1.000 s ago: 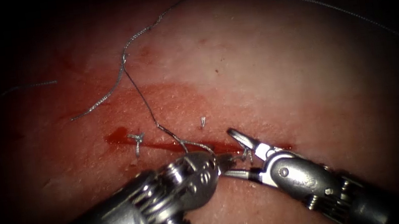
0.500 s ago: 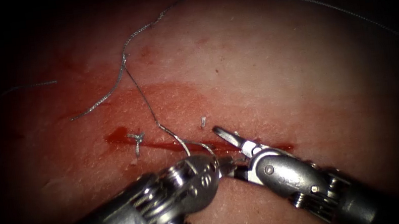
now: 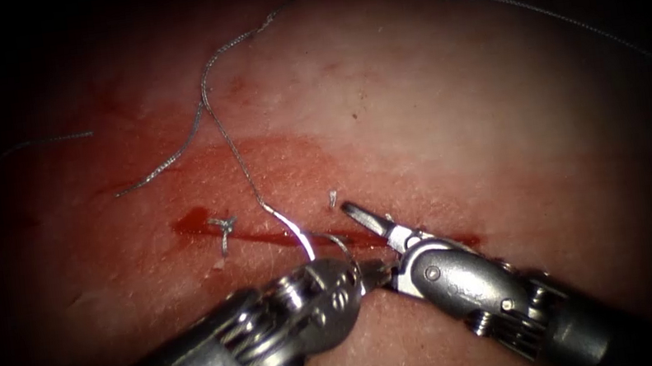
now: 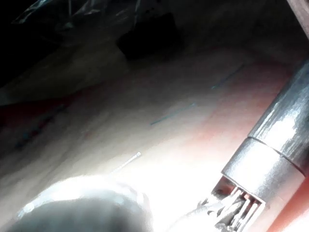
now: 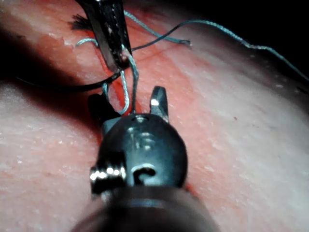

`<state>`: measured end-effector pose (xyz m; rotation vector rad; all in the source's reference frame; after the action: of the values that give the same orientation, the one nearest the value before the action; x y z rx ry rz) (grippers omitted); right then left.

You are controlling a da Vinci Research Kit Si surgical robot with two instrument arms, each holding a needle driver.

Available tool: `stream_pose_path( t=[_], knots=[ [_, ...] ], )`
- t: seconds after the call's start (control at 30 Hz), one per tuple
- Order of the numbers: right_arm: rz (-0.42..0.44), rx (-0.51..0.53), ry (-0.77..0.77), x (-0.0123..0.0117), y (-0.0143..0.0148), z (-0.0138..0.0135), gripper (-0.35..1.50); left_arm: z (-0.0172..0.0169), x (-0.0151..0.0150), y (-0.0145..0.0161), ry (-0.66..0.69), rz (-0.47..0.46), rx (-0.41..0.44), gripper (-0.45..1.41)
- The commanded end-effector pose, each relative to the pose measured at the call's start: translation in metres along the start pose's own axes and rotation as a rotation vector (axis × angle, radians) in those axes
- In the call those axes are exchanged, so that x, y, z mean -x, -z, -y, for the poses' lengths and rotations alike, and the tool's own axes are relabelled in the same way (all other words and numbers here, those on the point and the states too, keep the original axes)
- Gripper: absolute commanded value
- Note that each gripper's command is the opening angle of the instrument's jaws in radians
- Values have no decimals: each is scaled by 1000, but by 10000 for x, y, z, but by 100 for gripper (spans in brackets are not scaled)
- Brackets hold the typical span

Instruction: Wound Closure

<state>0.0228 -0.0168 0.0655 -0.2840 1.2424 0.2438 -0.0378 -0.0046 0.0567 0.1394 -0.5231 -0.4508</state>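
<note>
Tissue, pale pink pork belly [image 3: 432, 103], carries a dark red horizontal cut [image 3: 283, 236] with red fluid [image 3: 191, 221] at its left end. Grey thread [image 3: 203, 98] loops above it. The left claw [image 3: 364, 274] seems clamped on the thin curved steel needle [image 3: 300, 240] rising from the cut, its tip hidden. The right claw [image 3: 373, 239] stands apart, empty.

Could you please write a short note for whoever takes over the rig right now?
Left tool: shut on the needle, which curves up clear of the tissue; where along its curve is hidden.
Right tool: jaws open over the cut, holding nothing.
Thread trails from the needle up across the tissue.
Done: a knot with cut ends at the cut's left end.
Left: the cut's middle has no tied stitch.
</note>
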Motion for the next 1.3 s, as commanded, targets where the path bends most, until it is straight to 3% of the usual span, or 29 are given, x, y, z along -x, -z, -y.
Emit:
stream_pose_path(
  t=[0.03,0.1,0.17,0.2,0.27,0.3,0.33,1.3],
  knots=[
    [-7,3,2,-7,-5,-8,79,-7,11,4,-1,7,5,-45],
    [-7,0,0,-10,-2,-9,49,-8,10,4,-2,8,4,-45],
    [-7,-1,-2,-12,0,-10,40,-9,9,4,-3,8,4,-45],
    [-7,-2,-3,-13,1,-11,17,-10,9,4,-3,8,4,-45],
    [-7,-3,-4,-14,2,-11,7,-10,8,4,-3,8,4,-45],
    [-7,-4,-5,-15,3,-12,-20,-11,7,4,-4,8,3,-45],
    [-7,-4,-5,-15,4,-12,-35,-11,7,4,-5,9,3,-45],
    [-23,-21,-36,-25,35,-35,-35,-17,-3,14,-5,10,28,-45]
  ],
)
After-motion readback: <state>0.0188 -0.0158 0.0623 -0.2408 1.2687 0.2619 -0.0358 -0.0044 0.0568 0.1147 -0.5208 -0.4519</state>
